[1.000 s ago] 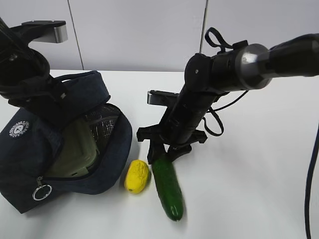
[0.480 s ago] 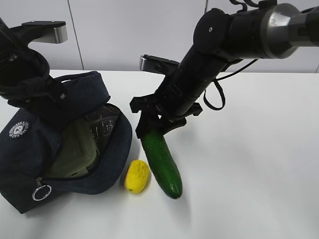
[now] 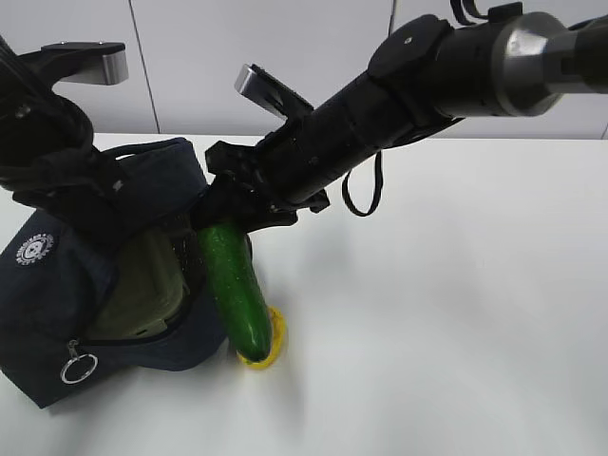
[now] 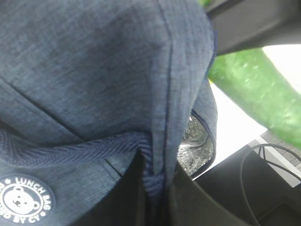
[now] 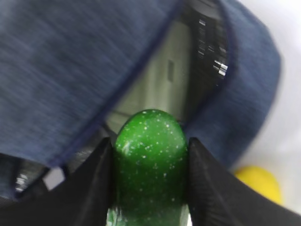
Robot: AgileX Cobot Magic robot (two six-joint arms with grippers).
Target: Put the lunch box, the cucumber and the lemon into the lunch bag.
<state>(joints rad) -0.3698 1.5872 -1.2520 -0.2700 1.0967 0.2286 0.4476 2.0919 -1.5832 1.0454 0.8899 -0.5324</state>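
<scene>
The navy lunch bag (image 3: 57, 285) lies open on the left of the table, its silvery lining showing. The lunch box (image 3: 142, 285) with its sage-green lid sits inside it. My left gripper (image 4: 153, 188) is shut on the bag's upper flap and handle strap and holds the mouth open. My right gripper (image 3: 223, 217) is shut on the cucumber (image 3: 236, 290), which hangs tilted in the air just right of the bag's opening; it also shows in the right wrist view (image 5: 149, 160). The lemon (image 3: 271, 350) lies on the table, mostly hidden behind the cucumber's tip.
The white table (image 3: 456, 313) stretches to the right. A grey wall stands behind. A cable loop (image 3: 366, 195) hangs from the right arm. The bag's zipper ring pull (image 3: 78, 367) hangs at its front.
My right gripper has lifted the cucumber off the table and carried it left, from beside the lemon to the bag's opening. The left gripper and bag have not moved.
</scene>
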